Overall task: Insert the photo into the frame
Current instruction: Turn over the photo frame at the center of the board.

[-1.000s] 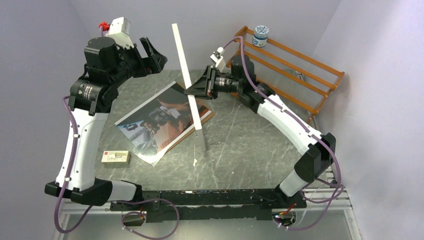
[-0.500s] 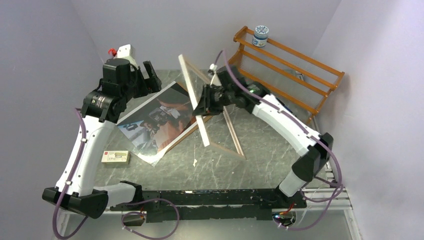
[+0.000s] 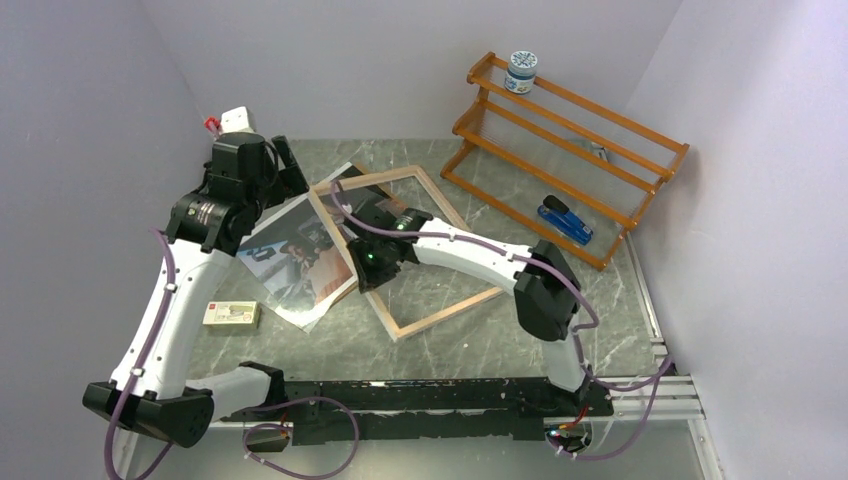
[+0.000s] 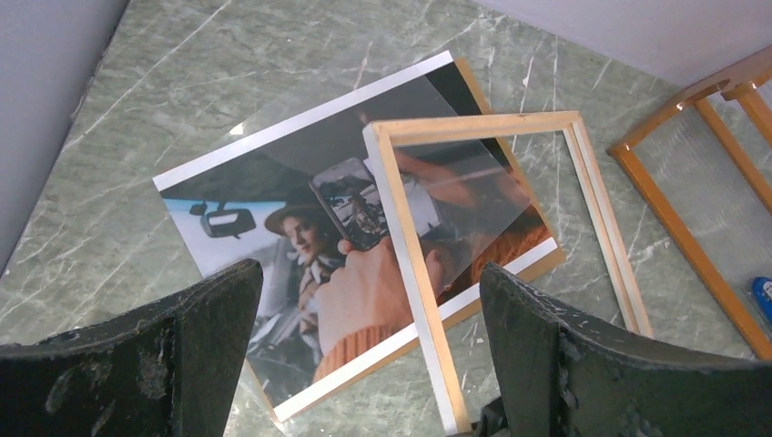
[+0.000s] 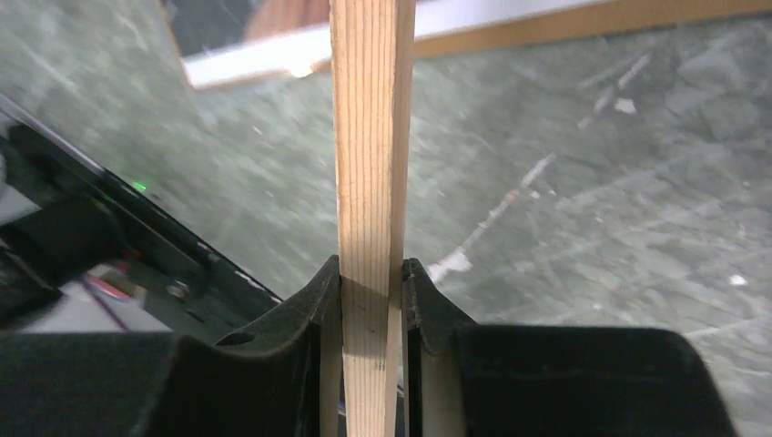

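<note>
1. Our right hand (image 5: 371, 300) pinches the frame (image 4: 401, 228) by its wooden rail; our left hand (image 4: 369, 273) hangs spread wide.
2. The photo (image 4: 273, 228) lies face up on the table (image 4: 137, 109), partly under the frame.
3. Dragging the frame could scuff or shift the photo, and so thin a pinch may slip.

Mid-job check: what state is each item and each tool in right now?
frame: wood back up, one rail overlapping the photo, gripped by the right tool.
photo: face up on the table, partly under the frame.
left tool: open, empty, above the photo.
right tool: shut on the frame's rail.
jar: upright, lidded, on the rack's top shelf.
blue stapler: lying at the rack's foot.
small box: flat on the table.
</note>
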### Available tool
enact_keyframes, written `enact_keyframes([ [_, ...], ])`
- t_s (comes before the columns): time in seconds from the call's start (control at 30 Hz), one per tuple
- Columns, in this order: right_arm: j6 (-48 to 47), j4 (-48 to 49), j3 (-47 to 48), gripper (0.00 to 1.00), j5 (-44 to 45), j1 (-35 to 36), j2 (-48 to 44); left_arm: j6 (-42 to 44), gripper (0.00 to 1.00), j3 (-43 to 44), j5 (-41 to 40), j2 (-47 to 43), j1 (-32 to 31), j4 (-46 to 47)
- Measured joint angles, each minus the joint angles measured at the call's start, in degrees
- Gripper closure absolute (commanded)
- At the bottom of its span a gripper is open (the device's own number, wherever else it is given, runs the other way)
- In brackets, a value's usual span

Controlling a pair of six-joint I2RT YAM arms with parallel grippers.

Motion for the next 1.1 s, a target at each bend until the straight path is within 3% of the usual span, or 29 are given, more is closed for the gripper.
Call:
enact_keyframes([
  [0.37, -11.7, 10.9, -36.3, 0.95, 0.9, -0.3, -21.4, -0.3, 0.06, -3.4, 6.3, 2.7, 1.4, 0.8],
  [0.6, -14.1, 15.4, -44.7, 0.92, 2.4, -0.3, -22.9, -1.1, 0.06, -6.9, 13.2, 9.9, 3.3, 1.6],
  [0.67, -14.2, 16.7, -45.7, 0.86, 2.4, -0.3, -22.8, -1.2, 0.06, -7.4, 14.5, 11.8, 4.0, 1.9],
  [0.9, -13.1, 18.6, -46.6, 0.48, 1.9, -0.4, -21.6, 0.0, 0.06, -7.7, 18.6, 17.9, 9.9, 3.8],
  [1.1, -11.4, 20.1, -46.4, 0.39, -0.6, -3.1, -22.5, 3.9, 0.06, -5.5, 23.0, 26.2, 16.0, 5.4],
])
